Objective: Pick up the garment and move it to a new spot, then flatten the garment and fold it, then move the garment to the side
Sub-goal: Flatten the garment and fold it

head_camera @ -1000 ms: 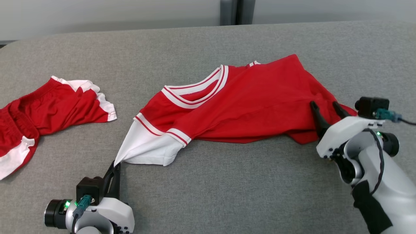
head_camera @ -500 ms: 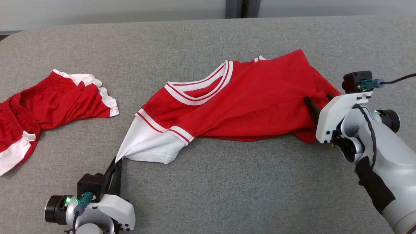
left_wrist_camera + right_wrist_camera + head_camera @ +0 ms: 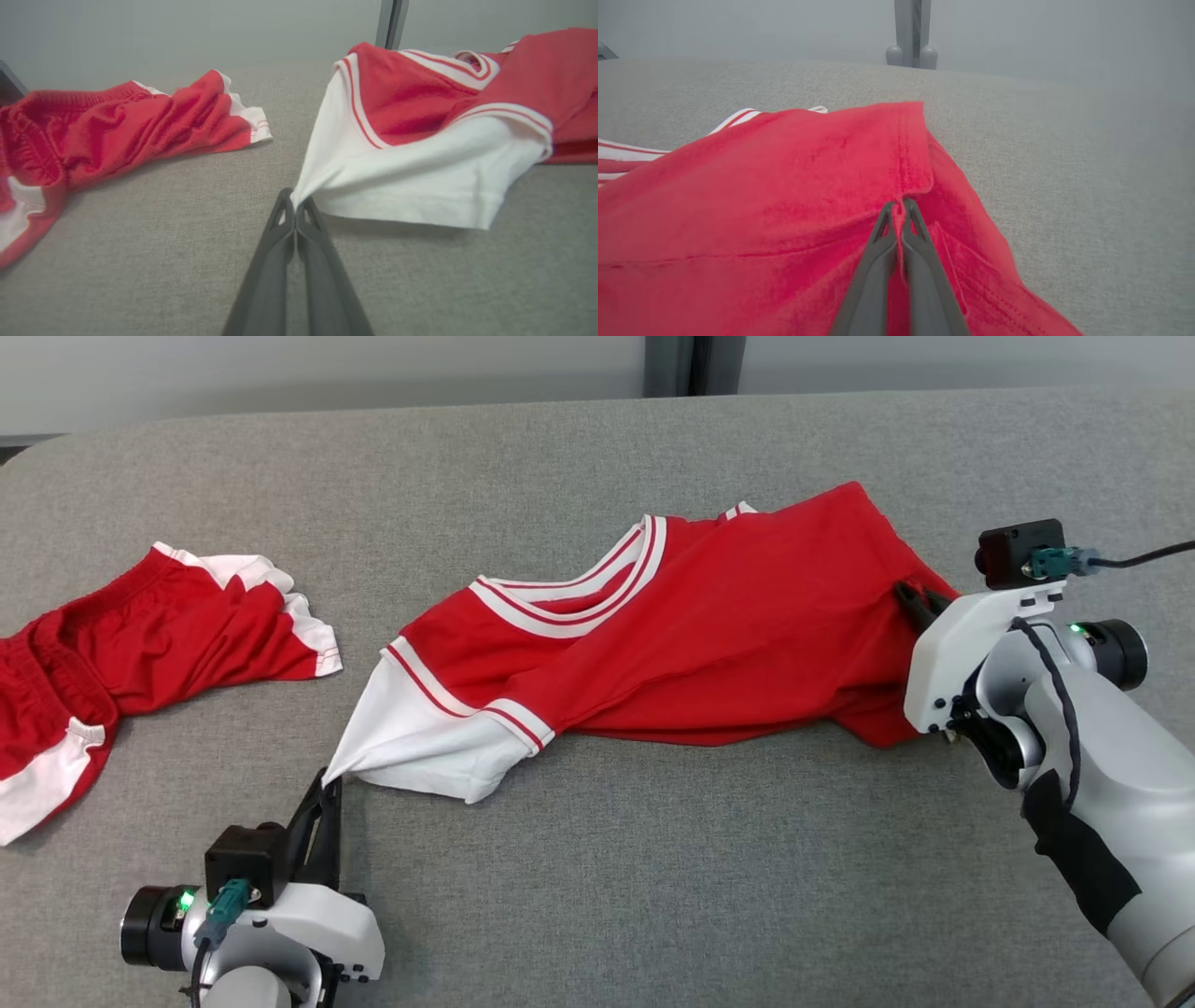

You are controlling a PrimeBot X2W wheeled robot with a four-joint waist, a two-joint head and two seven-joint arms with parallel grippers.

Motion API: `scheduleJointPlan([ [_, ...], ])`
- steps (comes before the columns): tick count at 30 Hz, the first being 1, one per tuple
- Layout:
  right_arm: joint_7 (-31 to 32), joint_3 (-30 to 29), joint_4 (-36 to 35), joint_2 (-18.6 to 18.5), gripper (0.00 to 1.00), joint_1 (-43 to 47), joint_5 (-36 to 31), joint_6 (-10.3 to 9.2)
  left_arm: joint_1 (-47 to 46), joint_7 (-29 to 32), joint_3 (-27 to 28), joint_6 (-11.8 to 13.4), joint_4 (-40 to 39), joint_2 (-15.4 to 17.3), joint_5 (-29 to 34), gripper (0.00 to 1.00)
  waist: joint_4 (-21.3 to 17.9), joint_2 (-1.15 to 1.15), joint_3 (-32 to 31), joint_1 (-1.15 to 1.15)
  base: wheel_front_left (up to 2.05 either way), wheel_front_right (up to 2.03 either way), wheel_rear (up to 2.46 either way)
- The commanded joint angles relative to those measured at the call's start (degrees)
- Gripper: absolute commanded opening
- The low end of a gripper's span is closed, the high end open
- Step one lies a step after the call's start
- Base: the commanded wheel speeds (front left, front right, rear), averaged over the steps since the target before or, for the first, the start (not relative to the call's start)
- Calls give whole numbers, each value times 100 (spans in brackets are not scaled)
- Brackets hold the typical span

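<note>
The garment is a red shirt with white sleeves and a striped collar, lying crumpled across the middle of the grey table. My left gripper is at the lower left, shut on the tip of the white sleeve, which is drawn to a point at the left gripper. My right gripper is at the shirt's right end, shut on a pinch of the red hem; the right gripper has cloth between its tips.
A second red and white garment lies bunched at the table's left edge, also seen as the other garment in the left wrist view. A dark post stands behind the table's far edge. Bare grey tabletop lies in front of the shirt.
My right gripper has closed on the shirt's red hem and moved a little up and away. The left gripper keeps its hold on the sleeve. The camera shifted slightly.
</note>
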Motion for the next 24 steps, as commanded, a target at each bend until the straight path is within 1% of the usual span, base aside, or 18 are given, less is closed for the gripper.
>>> scheduleJointPlan([
  [1,-203,6,-18,-92,0,-47,7,2,-64,-67,63,8,-86,4,-104,0,-1,0,-63,0,0,0,0],
  [5,-700,-36,-125,-227,0,56,96,2,-87,-122,242,-157,-369,-32,-450,0,-25,0,-223,0,0,0,0],
  [7,-941,-112,-214,-320,0,121,210,2,-134,-111,355,-283,-578,-45,-703,0,-48,0,-317,0,0,0,0],
  [11,-1277,-275,-555,-529,0,210,499,2,-257,117,500,-487,-1083,55,-1053,0,-105,0,-507,0,0,0,0],
  [15,-1479,-427,-1063,-792,0,284,819,2,-513,564,604,-608,-1679,176,-1404,0,-177,0,-724,0,0,0,0],
  [18,-1550,-505,-1535,-982,0,329,1046,2,-699,972,645,-656,-2095,207,-1692,0,-238,0,-899,0,0,0,0],
  [21,-1471,-559,-1898,-1151,0,352,1224,2,-1004,1386,693,-683,-2426,279,-1979,0,-303,0,-1080,0,0,0,0],
  [24,-1394,-622,-2109,-1327,0,255,1272,2,-1305,1757,713,-690,-2684,336,-2190,0,-340,0,-1259,0,0,0,0],
])
